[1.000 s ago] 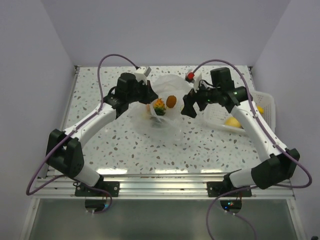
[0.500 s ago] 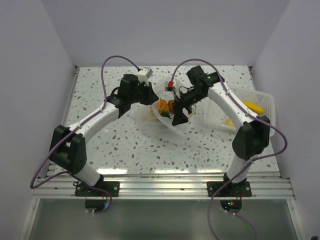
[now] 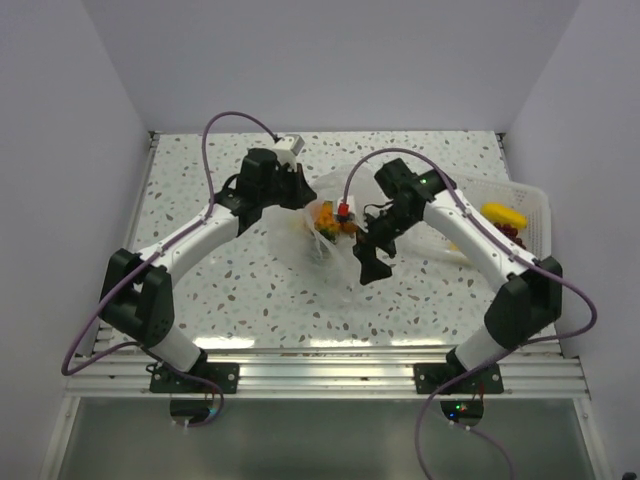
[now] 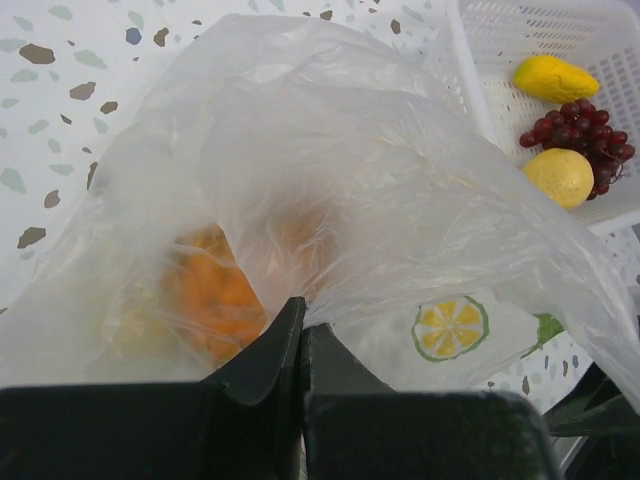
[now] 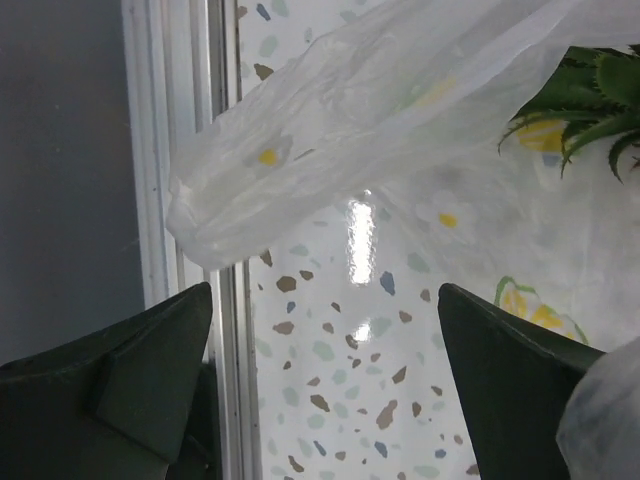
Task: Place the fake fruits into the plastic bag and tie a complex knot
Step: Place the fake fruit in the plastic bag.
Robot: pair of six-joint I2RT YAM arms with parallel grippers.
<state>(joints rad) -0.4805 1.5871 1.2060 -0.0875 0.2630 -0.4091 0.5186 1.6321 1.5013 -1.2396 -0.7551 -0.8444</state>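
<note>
L claw [image 4: 300, 312] pinched shut on film of the thin, clear, crinkly plastic bag [image 4: 350, 170], mid-table w/ glossy orange toy fruits [image 3: 325, 214] inside. R claw [image 5: 325, 300], jaws wide & empty, has swung from bag's right flank to its near side. Prob. lining up to gather the mouth, tho a yellow fruit [image 4: 555, 78] still lies in the white slotted tray [image 4: 500, 30]

Left gripper [image 3: 297, 192] closed at plastic bag [image 3: 333, 264] left edge, orange fruits [image 3: 328, 216] inside. Right gripper [image 3: 370, 267] spread wide, bag's near-right side.
</note>
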